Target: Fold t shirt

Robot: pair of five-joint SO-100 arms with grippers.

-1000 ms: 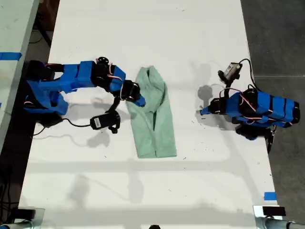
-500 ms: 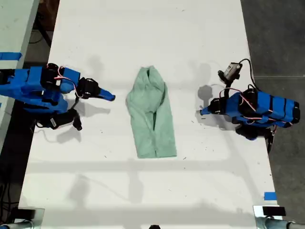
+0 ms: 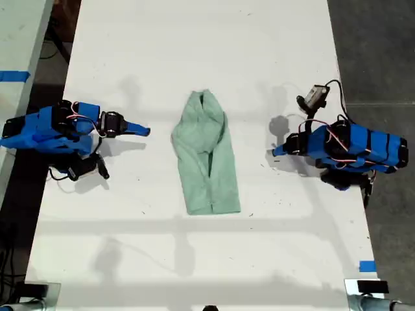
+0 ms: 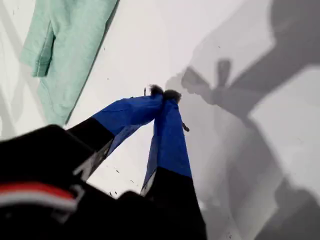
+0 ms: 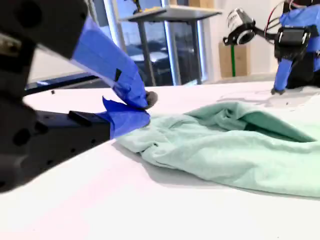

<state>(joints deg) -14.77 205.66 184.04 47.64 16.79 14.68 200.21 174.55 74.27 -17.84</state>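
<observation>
The t shirt [image 3: 206, 155] lies mid-tabletop [image 3: 194, 52], already folded into a narrow lengthwise strip; a crosswise fold probably remains. My first gripper [image 4: 164, 92] and my second gripper [image 5: 145, 107] both have clenched, empty jaws, off the cloth.

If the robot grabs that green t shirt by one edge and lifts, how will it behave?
The t shirt looks soft and wrinkled, so it would likely droop and unfold rather than hold shape. It probably slides easily on the smooth white table, and seems light.
</observation>
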